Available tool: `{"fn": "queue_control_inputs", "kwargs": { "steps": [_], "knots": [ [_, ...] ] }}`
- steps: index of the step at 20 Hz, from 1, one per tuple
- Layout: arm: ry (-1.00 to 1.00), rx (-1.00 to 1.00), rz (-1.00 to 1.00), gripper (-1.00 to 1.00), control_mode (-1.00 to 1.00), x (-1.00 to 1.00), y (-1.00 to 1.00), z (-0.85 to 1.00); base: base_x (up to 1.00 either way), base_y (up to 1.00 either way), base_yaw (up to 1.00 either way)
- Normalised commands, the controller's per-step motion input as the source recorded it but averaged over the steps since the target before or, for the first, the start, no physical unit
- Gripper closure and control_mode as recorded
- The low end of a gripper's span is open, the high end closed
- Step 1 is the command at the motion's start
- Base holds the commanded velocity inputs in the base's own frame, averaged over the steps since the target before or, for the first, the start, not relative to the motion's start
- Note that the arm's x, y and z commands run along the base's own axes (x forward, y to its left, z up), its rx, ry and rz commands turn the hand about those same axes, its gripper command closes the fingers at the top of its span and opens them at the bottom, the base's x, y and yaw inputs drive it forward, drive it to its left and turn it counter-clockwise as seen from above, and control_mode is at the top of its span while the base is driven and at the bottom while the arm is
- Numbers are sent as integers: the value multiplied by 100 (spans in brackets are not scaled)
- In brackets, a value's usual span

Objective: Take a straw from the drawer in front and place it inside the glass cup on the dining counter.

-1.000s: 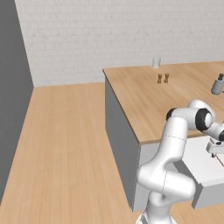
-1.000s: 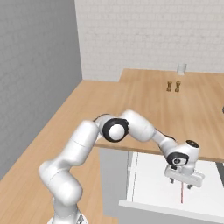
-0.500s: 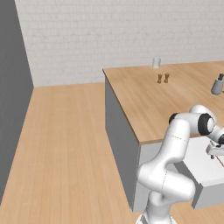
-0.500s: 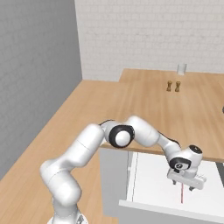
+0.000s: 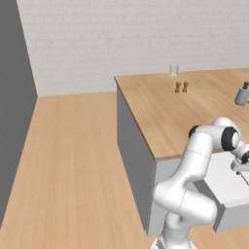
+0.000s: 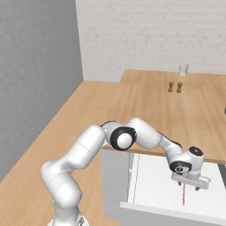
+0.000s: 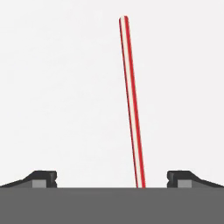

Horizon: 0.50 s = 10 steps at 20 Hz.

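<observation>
— Lowered further into the drawer (image 6: 154,185) since a second ago, the gripper (image 6: 190,183) is now seen closer to the white floor; the elbow has been dropped as well. How is the arm posed?

— It is bent sharply. From the base the arm is carried up to a dark-jointed elbow at the edge of the dining counter (image 6: 145,106), then reached forward and down, so that the hand is pointed at the drawer's floor. In the left base view the gripper (image 5: 241,168) is seen at the right edge, just beyond the counter's edge (image 5: 160,121).

— And the jaws?

— They are spread as wide as they go, and nothing is held between them. In the hand view the two dark fingertips (image 7: 41,178) are seen well apart at the bottom corners, with the straw on the white floor between.

— Where is the straw found?

— The straw (image 7: 131,103) is lain flat on the drawer floor between the jaws, nearer one fingertip than the other, and is run away from them along the direction the hand looks. No finger is touching it. In the right base view it (image 6: 183,196) is seen as a thin red line just below the gripper.

— How is it described?

— A very thin straight stick, whitish with red stripes along its length, far slimmer than a fingertip.

— The glass cup?

— The glass cup (image 6: 182,69) is stood at the counter's far edge, well apart from the jaws.
</observation>
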Motion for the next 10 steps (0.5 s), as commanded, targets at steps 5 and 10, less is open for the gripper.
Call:
{"fn": "queue_control_inputs", "kwargs": {
  "steps": [5, 10],
  "knots": [
    [0, -3, 0, -100, -100, 0, 23, -70, 0, 0, 0],
    [2, 0, 0, -100, -100, -16, 20, -61, 0, 0, 0]
  ]
}}
